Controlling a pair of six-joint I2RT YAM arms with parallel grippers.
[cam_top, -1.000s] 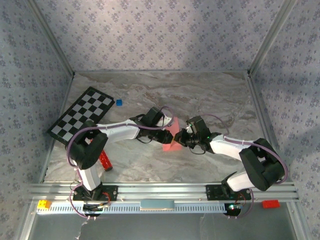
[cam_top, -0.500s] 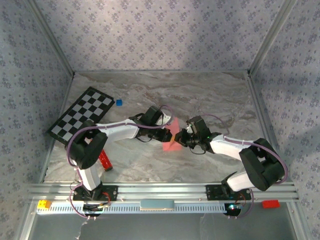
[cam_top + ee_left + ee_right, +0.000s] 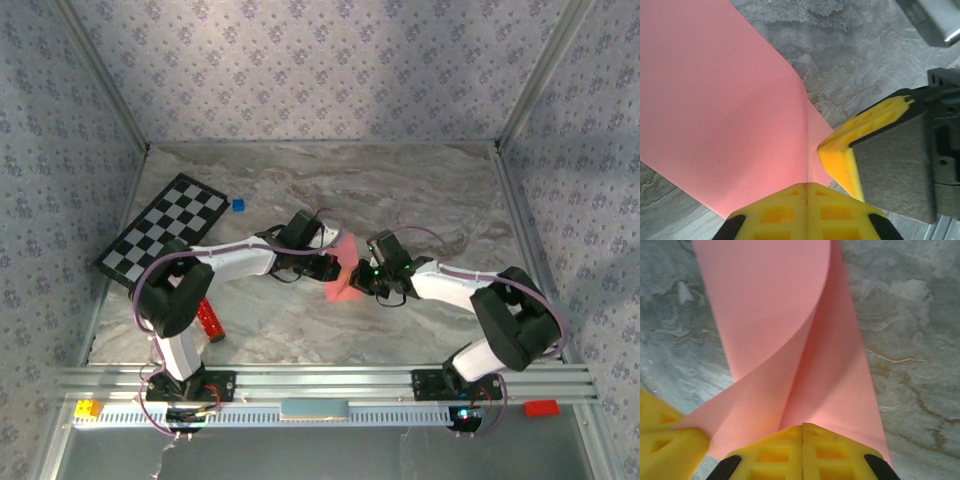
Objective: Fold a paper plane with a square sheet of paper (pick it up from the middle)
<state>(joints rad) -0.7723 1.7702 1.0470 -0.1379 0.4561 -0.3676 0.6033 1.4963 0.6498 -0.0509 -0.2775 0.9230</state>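
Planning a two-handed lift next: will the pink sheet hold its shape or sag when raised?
Probably floppy: the pink sheet bows into a soft curl between the left gripper and right gripper, both pinched shut on it. Likely very light, being thin paper. It may crease or tear if the grippers pull apart, as they grip close together.

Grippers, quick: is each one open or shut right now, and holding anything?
Left gripper: shut, pinching an edge of the pink paper sheet.
Right gripper: shut, pinching the same pink paper sheet.
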